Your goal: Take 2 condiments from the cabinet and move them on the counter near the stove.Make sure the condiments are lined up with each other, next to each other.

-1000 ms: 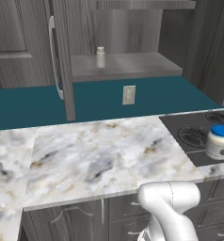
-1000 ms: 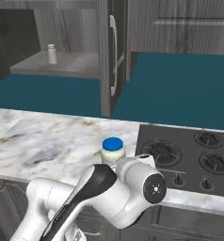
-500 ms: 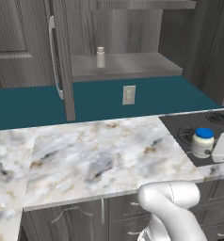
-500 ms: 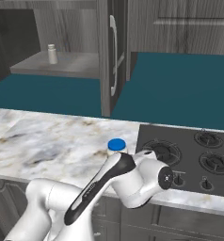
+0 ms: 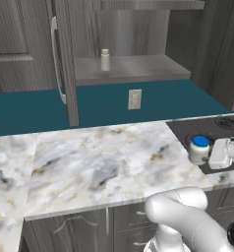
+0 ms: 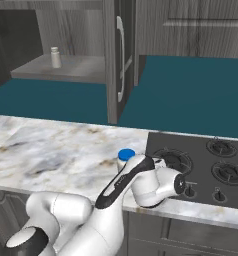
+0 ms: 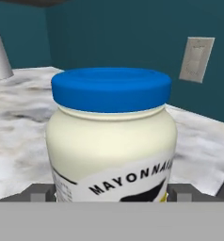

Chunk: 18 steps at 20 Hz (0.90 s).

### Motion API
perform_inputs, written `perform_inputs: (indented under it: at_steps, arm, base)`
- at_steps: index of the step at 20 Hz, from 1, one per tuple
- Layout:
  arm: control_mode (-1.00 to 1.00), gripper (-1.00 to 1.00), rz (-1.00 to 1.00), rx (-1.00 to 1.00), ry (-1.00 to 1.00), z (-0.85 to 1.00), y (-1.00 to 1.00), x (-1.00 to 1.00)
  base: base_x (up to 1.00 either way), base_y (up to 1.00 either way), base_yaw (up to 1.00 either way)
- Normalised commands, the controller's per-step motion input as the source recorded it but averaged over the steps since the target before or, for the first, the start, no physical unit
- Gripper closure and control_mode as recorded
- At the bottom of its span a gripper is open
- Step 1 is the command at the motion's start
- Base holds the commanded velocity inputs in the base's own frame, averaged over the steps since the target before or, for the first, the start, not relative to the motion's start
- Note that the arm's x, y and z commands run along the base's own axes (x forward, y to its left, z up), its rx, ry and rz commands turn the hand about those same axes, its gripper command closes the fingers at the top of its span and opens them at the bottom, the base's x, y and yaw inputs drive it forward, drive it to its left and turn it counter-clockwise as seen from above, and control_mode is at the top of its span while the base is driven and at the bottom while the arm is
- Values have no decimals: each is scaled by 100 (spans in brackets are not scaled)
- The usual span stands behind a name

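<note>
A squat cream-white mayonnaise jar [image 7: 111,141] with a blue lid stands upright between my fingertips [image 7: 38,192], and my gripper [image 7: 109,193] is shut on it. From the left base view the jar [image 5: 199,149] is low at the seam between the marble counter [image 5: 99,167] and the black stove [image 5: 227,123], with my gripper [image 5: 208,153] at its right side. Whether the jar rests on the surface I cannot tell. Its blue lid [image 6: 126,154] shows just left of the stove [image 6: 201,165]. The slim pale shaker bottle [image 5: 105,60] [image 6: 55,57] stands on the open cabinet's shelf [image 5: 133,69].
The cabinet door [image 5: 65,64] stands open over the back of the counter, its silver bar handle [image 5: 55,59] facing left. A wall outlet [image 5: 134,99] sits on the teal backsplash. Stove knobs [image 6: 190,190] line the front edge. Grey drawers [image 5: 89,231] run under the counter.
The gripper has carried the jar forward, toward the back of the counter beside the stove. The shaker on the shelf has not moved.
</note>
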Motion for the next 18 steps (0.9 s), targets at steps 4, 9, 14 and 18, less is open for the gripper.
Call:
perform_inputs:
  at_steps: [4,9,14,18]
  arm:
    - [-100,100,9,7,0,-17,-23,48]
    - [-100,100,5,6,0,-20,-6,56]
    - [-100,100,2,0,0,-40,0,45]
    - [-100,100,0,0,0,-41,0,36]
  base:
    - [0,0,0]
    - [0,0,0]
    - [0,0,0]
    - [0,0,0]
